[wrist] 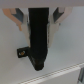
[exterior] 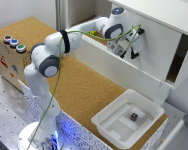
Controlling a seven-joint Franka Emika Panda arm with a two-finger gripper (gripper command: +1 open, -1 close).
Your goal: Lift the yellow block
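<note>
My gripper (exterior: 132,46) is at the door handle of the white cabinet (exterior: 159,30) above the cork table. In the wrist view its black fingers (wrist: 40,50) form one dark column, but the gripper (wrist: 39,64) is part open with nothing in it. A tiny dark piece with a dull-yellow face is joined to the side of the fingers. In the exterior view the yellow block is on the cabinet shelf, just left of the gripper. A thin yellow-green cable (exterior: 56,85) runs along the arm.
A white tray (exterior: 111,127) stands at the exterior view's lower right with a small dark brown block (exterior: 134,117) in it. A wooden box (exterior: 9,60) with coloured buttons is at the exterior view's left. The gripper is in front of the cabinet's door.
</note>
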